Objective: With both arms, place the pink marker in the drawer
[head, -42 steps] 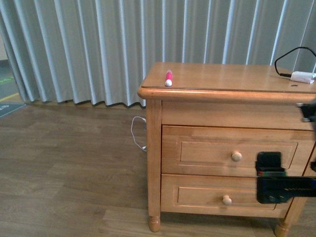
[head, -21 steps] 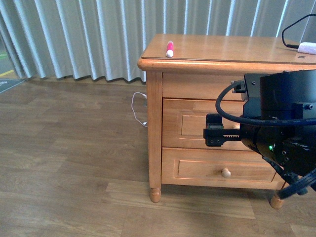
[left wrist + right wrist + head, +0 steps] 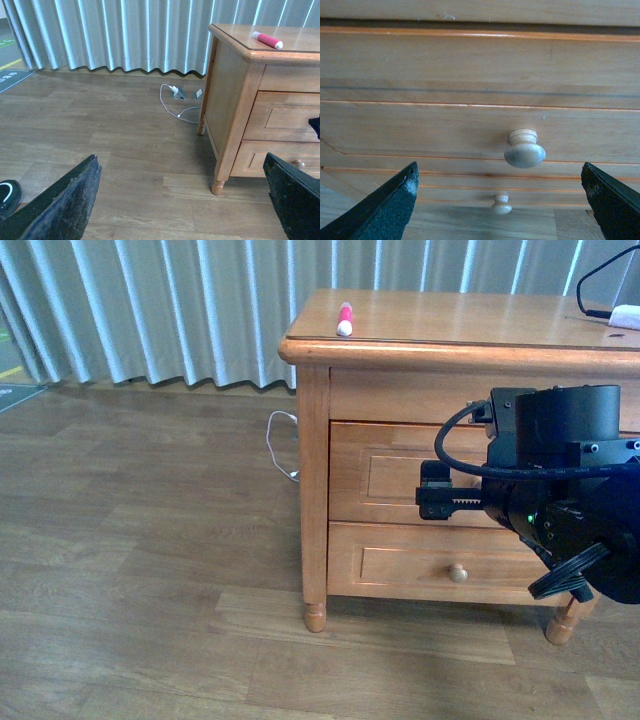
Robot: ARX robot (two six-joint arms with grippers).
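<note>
The marker [image 3: 344,318] lies flat on top of the cabinet [image 3: 450,320], close to the front left corner. Its white end points to the front edge. Nothing touches it. The left wrist view shows it there too, by the same corner.

The drawer [image 3: 380,472] is shut, with its front level with the cabinet. The right arm [image 3: 570,475] is big and black and has a small green light. It sits right in front of the drawer, so the front view does not show the knob. The right wrist view does show it. The round knob [image 3: 524,150] is straight ahead of the right gripper [image 3: 498,167]. The two fingers [image 3: 385,210] stand wide apart, one on each side of the knob, and hold nothing. They do not touch the knob, but how near the tips are to it is hard to tell.

Under it is the lower drawer [image 3: 420,565], shut too, with the lower knob [image 3: 458,573] on its front.

The left gripper [image 3: 180,160] is away from the cabinet, out over the wood floor [image 3: 125,150], facing the curtain, with the cabinet off to its right. Its fingers are spread wide and it is empty.

A thin white cable [image 3: 175,102] lies on the floor near the curtain [image 3: 125,35]. A black and white shoe [image 3: 7,192] peeks in at the edge of the left wrist view. A white box [image 3: 625,315] with a black wire sits at the far right of the cabinet top, well apart from the marker.
</note>
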